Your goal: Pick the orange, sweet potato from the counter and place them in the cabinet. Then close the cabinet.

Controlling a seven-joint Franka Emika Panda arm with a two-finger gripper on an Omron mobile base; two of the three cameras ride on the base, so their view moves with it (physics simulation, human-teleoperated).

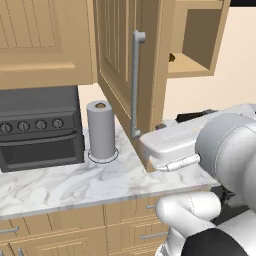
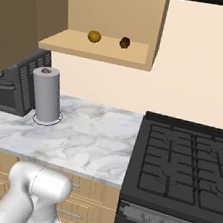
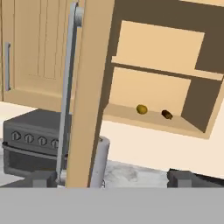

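The cabinet (image 2: 115, 5) stands open. On its lower shelf the orange (image 2: 94, 36) lies left of the dark brown sweet potato (image 2: 125, 42), a small gap between them. The hand view shows the orange (image 3: 141, 109) and sweet potato (image 3: 166, 114) deep inside, behind the open door's edge (image 3: 91, 87) and its grey bar handle (image 3: 68, 87). My gripper (image 3: 112, 179) is open, its fingertips (image 3: 43, 179) wide apart on either side of that door edge and holding nothing. From the left base view, the door (image 1: 117, 50) swings out over the counter (image 1: 75, 185), with my arm (image 1: 225, 145) just to its right.
A grey paper-towel roll (image 1: 101, 130) stands upright on the counter under the door. A dark toaster oven (image 1: 40, 127) sits at the left. A black gas stove (image 2: 186, 165) adjoins the counter on the right. Wooden drawers (image 1: 60, 235) run below.
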